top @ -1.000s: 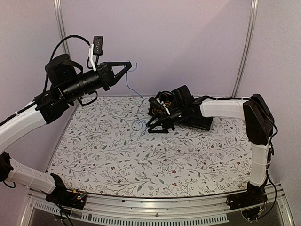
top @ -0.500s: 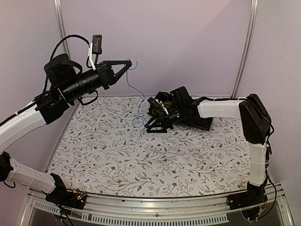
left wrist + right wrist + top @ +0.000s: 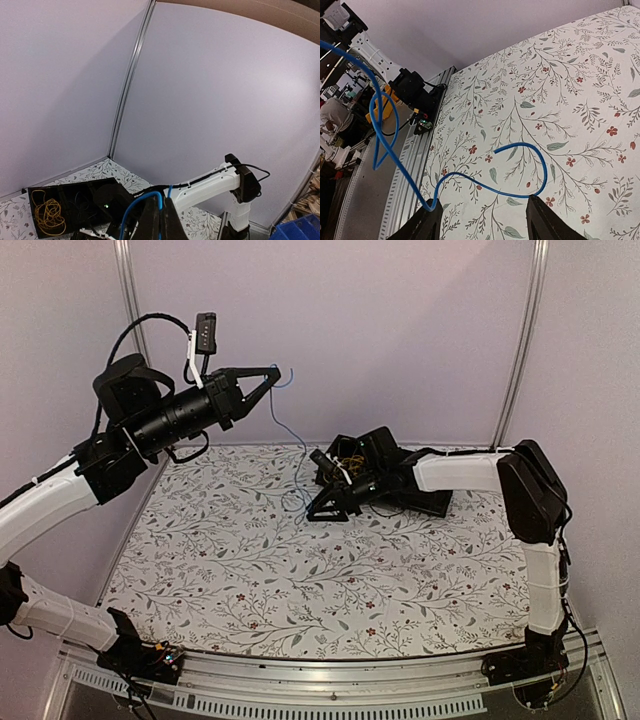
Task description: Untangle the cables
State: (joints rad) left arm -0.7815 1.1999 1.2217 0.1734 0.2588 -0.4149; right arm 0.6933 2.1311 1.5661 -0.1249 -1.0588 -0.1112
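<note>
Top: left end effector (image 3: pixel 268 380) raised, clamped on blue cable (image 3: pixel 278 423), which hangs in the air just ahead of right end effector (image 3: pixel 314 513), low beside black tray (image 3: pixel 425 502)
Left wrist: fingers pinch the blue cable (image 3: pixel 145 197); yellow cable (image 3: pixel 46 214) lies in the tray below
Right wrist: right end effector (image 3: pixel 484 202) wide, blue cable (image 3: pixel 520 145) looping just ahead of its tips

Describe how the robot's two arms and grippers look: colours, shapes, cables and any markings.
Both the left arm and the right arm have white tubular links joined by chunky black joints. A thick black cable loops off the left arm near its wrist. The left gripper and the right gripper are black, each with two tapered fingers. No markings are readable.
</note>
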